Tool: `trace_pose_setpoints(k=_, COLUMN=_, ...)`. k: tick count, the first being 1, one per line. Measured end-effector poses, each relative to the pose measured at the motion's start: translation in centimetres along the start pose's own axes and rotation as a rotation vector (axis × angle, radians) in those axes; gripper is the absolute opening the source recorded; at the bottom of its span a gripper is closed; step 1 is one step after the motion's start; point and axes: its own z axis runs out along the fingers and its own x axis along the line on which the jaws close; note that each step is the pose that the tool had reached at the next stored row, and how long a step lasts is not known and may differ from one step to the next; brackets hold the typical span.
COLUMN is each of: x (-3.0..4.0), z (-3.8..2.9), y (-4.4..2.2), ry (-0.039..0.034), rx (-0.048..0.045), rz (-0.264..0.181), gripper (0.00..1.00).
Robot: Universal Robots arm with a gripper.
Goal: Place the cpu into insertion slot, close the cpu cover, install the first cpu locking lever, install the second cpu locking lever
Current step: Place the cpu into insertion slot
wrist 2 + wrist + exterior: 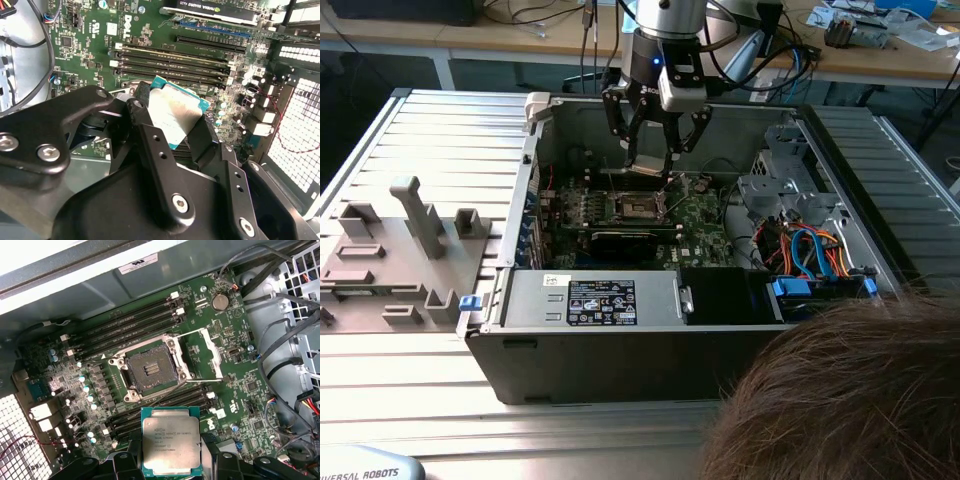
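Item: cpu (171, 447), clamped between fingers (150, 145) of gripper (653, 172), held above board (250, 390), not yet in insertion slot (150, 369) (bare, cpu cover (209, 352) swung open). Your risk: tilted or off-square seating could damage slot. First wrist view shows you slot; second wrist view, grip itself.

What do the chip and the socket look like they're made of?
The chip: dull silver-grey metal top, matte with soft glare, edged by green board. The socket: dark middle, likely plastic; its rim looks like bright bare metal, catching light.
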Motion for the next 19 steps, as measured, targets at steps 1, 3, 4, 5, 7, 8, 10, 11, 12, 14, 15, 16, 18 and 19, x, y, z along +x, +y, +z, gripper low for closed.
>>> trace_pose_setpoints(k=1, x=0.0, z=0.0, y=0.0, ry=0.0, rx=0.0003, rz=0.001, gripper=0.55)
trace_pose_setpoints(k=3, x=0.0, z=0.0, y=0.0, ry=0.0001, rx=0.0007, rz=0.003, gripper=0.55)
trace_pose_setpoints(k=4, x=0.0, z=0.0, y=0.0, ry=0.0002, rx=0.0009, rz=0.004, gripper=0.55)
trace_pose_setpoints(k=5, x=0.0, z=0.0, y=0.0, ry=0.0002, rx=0.0011, rz=0.005, gripper=0.55)
trace_pose_setpoints(k=7, x=0.0, z=0.0, y=0.0, ry=0.0003, rx=0.0015, rz=0.006, gripper=0.55)
trace_pose_setpoints(k=8, x=0.0, z=0.0, y=0.0, ry=0.0004, rx=0.0018, rz=0.007, gripper=0.55)
trace_pose_setpoints(k=10, x=0.0, z=0.0, y=0.0, ry=0.0005, rx=0.0022, rz=0.009, gripper=0.55)
trace_pose_setpoints(k=11, x=0.0, z=0.0, y=0.0, ry=0.0005, rx=0.0025, rz=0.01, gripper=0.55)
trace_pose_setpoints(k=12, x=0.0, z=0.0, y=0.0, ry=0.0006, rx=0.0028, rz=0.011, gripper=0.55)
trace_pose_setpoints(k=14, x=0.0, z=0.01, y=0.0, ry=0.0007, rx=0.0033, rz=0.014, gripper=0.55)
trace_pose_setpoints(k=15, x=0.0, z=0.01, y=0.0, ry=0.0009, rx=0.0035, rz=0.015, gripper=0.55)
trace_pose_setpoints(k=16, x=0.0, z=0.0, y=0.0, ry=0.001, rx=0.0038, rz=0.016, gripper=0.55)
trace_pose_setpoints(k=18, x=0.0, z=0.01, y=0.0, ry=0.0011, rx=0.0043, rz=0.019, gripper=0.55)
trace_pose_setpoints(k=19, x=0.0, z=0.01, y=0.0, ry=0.0012, rx=0.0045, rz=0.019, gripper=0.55)
